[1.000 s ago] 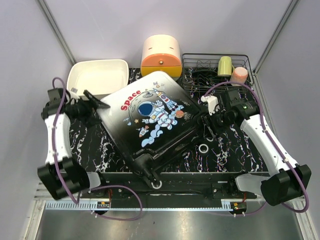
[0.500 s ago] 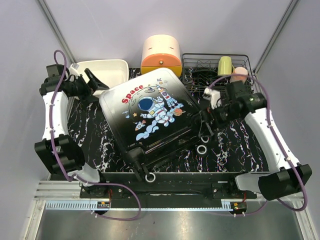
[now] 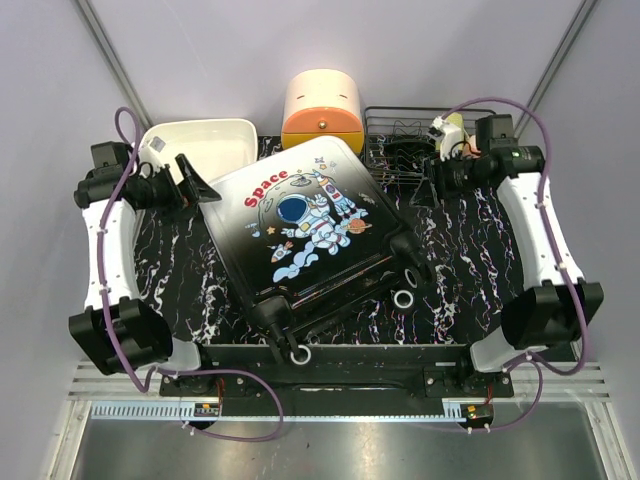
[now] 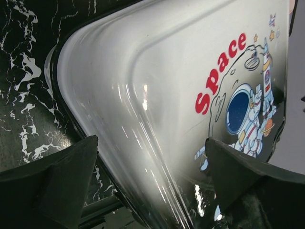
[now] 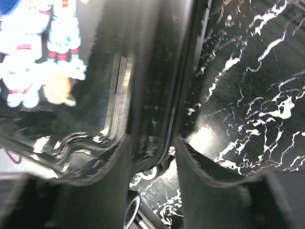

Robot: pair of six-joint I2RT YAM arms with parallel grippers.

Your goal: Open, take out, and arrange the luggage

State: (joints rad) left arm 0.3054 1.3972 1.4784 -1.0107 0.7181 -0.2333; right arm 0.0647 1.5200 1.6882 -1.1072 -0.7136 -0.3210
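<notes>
My left gripper [image 4: 151,140] gapes, my right gripper [image 5: 151,139] is half-parted, both empty; a clumsy nudge may skid the glossy white-to-black hard-shell suitcase [image 3: 300,235].

**White Fading to Black, Red Lettering**

The luggage [image 3: 300,235] shell runs white at upper left to black at lower right, with red "Space" lettering and a blue-and-white astronaut. The table [image 3: 190,285] is black with white marble veining.

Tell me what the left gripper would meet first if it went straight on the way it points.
Most likely the luggage: its white corner sits right ahead of the left gripper, framed between the open fingers.
</notes>
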